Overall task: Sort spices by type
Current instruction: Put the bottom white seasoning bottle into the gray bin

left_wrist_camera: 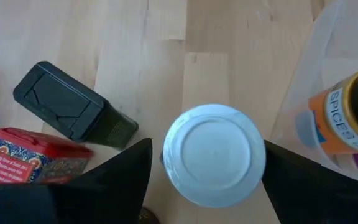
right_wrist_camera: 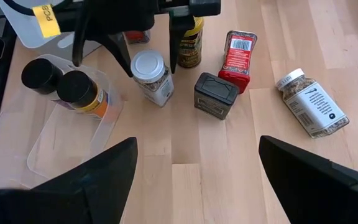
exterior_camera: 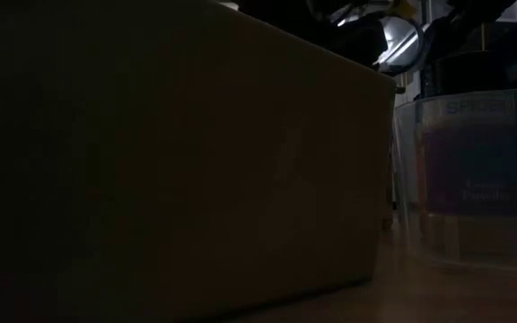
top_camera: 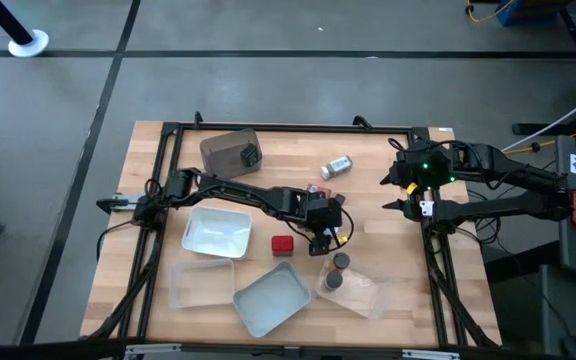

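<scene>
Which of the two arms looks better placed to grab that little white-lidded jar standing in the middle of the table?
The left. Its gripper hangs right over the white-lidded jar, one open finger on either side of the lid. The right gripper sits open farther back near the table's edge, with a black box between it and the jar.

White-lidded jar upright beside black box; red box behind; another jar lying sideways, apart.

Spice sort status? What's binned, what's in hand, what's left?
Done: two dark-lidded jars stand in the clear tray. In hand: the left tool is open around the white-lidded jar. Left: black box, red box, a fallen jar. The right tool waits open.
</scene>
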### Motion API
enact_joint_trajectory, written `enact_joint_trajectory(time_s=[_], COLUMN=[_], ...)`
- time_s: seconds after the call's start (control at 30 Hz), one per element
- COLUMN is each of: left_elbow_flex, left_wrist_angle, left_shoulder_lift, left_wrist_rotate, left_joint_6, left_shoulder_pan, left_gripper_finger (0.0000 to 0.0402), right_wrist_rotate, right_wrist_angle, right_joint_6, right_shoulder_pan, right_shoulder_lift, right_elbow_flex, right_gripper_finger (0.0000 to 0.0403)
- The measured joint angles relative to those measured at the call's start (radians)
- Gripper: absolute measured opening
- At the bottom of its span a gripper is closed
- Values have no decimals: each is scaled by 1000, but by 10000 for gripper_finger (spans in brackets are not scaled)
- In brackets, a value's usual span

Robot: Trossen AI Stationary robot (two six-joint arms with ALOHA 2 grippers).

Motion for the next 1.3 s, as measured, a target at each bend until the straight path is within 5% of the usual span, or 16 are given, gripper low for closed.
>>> enact_joint_trajectory(time_s=[0.23,0.8,1.3], left_elbow_flex=[0,52,118], left_wrist_angle=[4,-29,-186], left_shoulder_lift=[0,-5,-153], left_wrist_rotate=[-1,0,49], left_joint_6=[6,5,-50], left_shoulder_pan=[0,0,-21], left_gripper_finger=[194,195,195], right_wrist_rotate=[0,0,2], right_wrist_angle=[0,-1,0], right_joint_6=[0,0,0], right_shoulder_pan=[0,0,0], right_shoulder_lift=[0,0,0], right_elbow_flex=[0,0,0], right_gripper_finger=[335,335,335])
